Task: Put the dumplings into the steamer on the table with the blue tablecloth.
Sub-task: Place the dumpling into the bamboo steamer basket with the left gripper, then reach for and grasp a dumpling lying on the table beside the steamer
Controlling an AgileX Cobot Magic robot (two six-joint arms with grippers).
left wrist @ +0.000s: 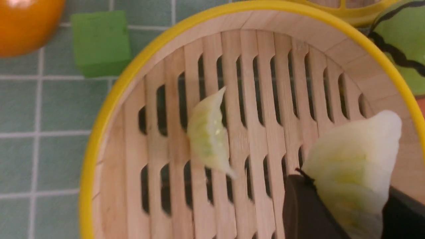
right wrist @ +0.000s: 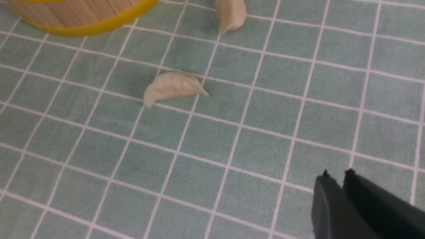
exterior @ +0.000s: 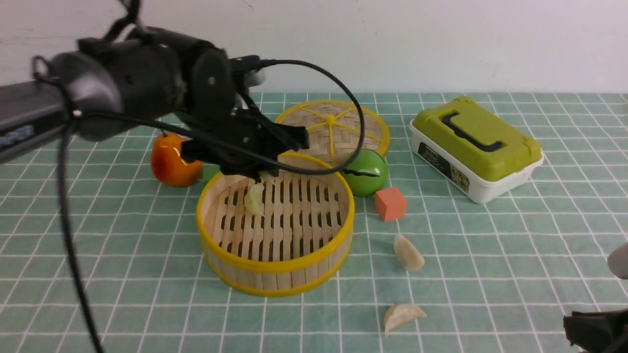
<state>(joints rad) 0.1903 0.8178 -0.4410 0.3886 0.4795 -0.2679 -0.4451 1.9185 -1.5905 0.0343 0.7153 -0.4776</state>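
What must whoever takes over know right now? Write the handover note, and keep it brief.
Left gripper: shut on the held dumpling, above the steamer.
Right gripper: shut, empty, over the tablecloth.
Done: one loose dumpling is inside the steamer.
Left: release the held dumpling into the steamer, then bring in the far dumpling and the near dumpling, both on the tablecloth to the steamer's right.

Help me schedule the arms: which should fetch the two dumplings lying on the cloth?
Probably right: the empty right claw hovers by the nearer dumpling and farther dumpling; the left claw holds a third dumpling over the steamer.
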